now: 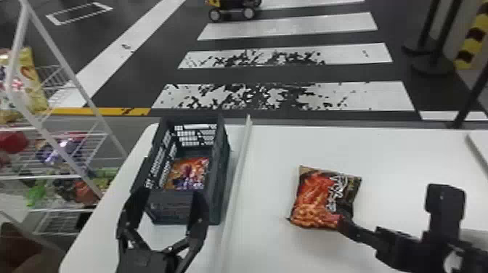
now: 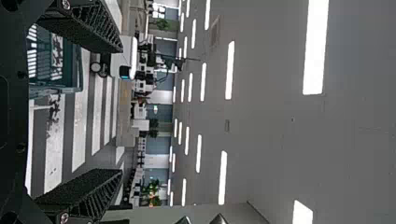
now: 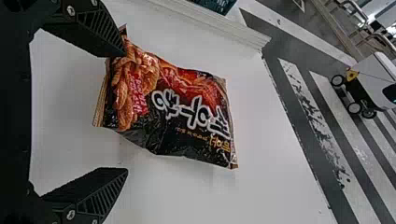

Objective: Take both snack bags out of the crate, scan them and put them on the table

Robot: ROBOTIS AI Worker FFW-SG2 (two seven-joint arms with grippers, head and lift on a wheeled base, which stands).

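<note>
In the head view my left gripper (image 1: 167,205) stands open at the near wall of the dark crate (image 1: 219,181). An orange and purple snack bag (image 1: 190,173) lies inside the crate. On the white table, right of the crate, rests a red and black snack bag (image 1: 323,199). My right gripper (image 1: 395,210) is open beside its near right corner, with one finger overlapping that corner. In the left wrist view the gripper (image 2: 119,111) has nothing between its fingers. From the right wrist, the gripper (image 3: 124,113) shows one finger over the edge of the red and black bag (image 3: 173,105).
A raised white strip (image 1: 238,174) runs along the table (image 1: 399,156) between crate and bag. Wire shelves (image 1: 69,174) with snacks stand at the left. Another white edge (image 1: 477,152) lies at the far right. Dark stand posts (image 1: 432,43) rise beyond the table.
</note>
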